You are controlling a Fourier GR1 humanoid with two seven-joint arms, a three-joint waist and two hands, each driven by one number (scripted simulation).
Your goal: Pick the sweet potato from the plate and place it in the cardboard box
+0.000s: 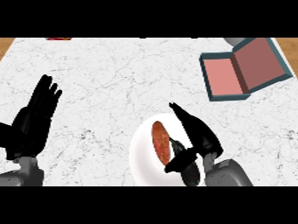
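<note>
An orange-brown sweet potato (pixel 159 139) lies on a white plate (pixel 141 153) near the counter's front edge. My right hand (pixel 199 133) hovers over the plate's right side, fingers straight and pointing away, thumb reaching toward the potato's near end without closing on it. The cardboard box (pixel 241 70) sits open at the far right, pinkish inside with a teal-grey rim and its lid tipped up to the right. At the left, my left hand (pixel 35 120) rests open, fingers up.
The counter top (pixel 125 78) is white marble with wooden strips at both sides. A small red object (pixel 59 38) shows at the far edge, top left. A grey rounded thing (pixel 236 40) peeks out behind the box.
</note>
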